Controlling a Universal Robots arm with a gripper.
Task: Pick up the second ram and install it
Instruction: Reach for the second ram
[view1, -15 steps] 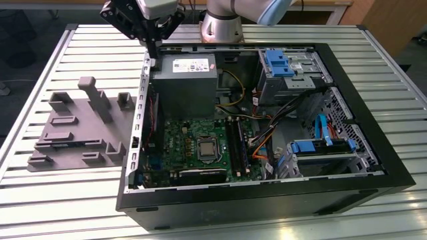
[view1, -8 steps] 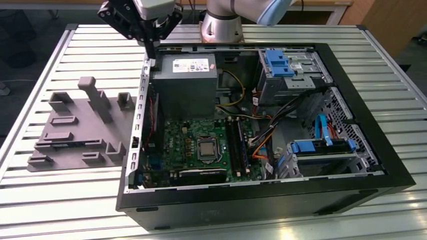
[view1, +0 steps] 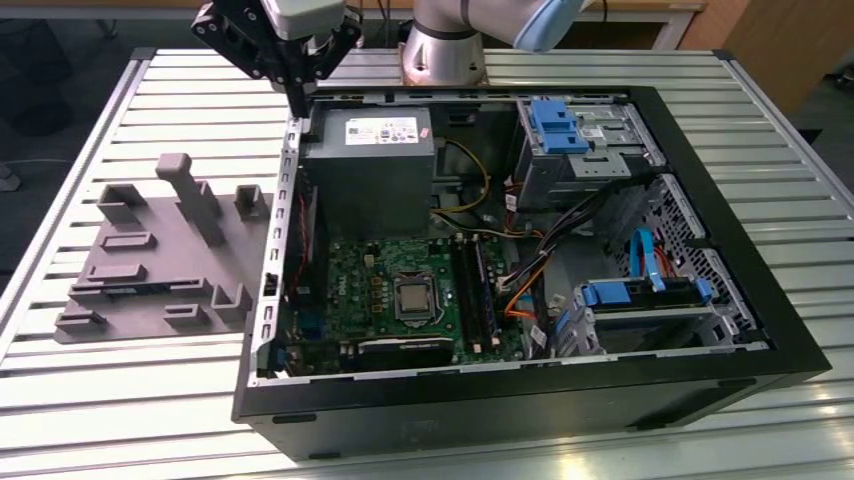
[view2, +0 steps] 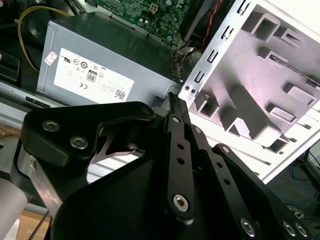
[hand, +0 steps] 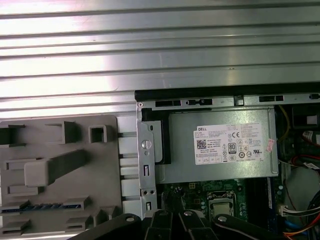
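Position of the second ram (hand: 42, 206), a long, narrow blue circuit-board stick: on edge in a slot of the grey plastic tray (hand: 100, 175) with raised blocks, at the tray end farther from the fingers. Its long axis runs across the tray, at right angles to the side wall of the open black computer case (hand: 200, 95) that borders the tray. You see the tray flat on the slatted metal table (view1: 134, 400), on the exterior view's left of the case. Your black gripper (view1: 296, 100) hangs over the case's far corner, above that side wall and beside the grey box-shaped power supply (view1: 367, 170), well apart from the stick. Its fingers (view2: 173, 120) are pressed together with nothing between them. The relation that matters to you: the stick lies off to the tray side of the fingers and toward the near end of the tray in the exterior view.
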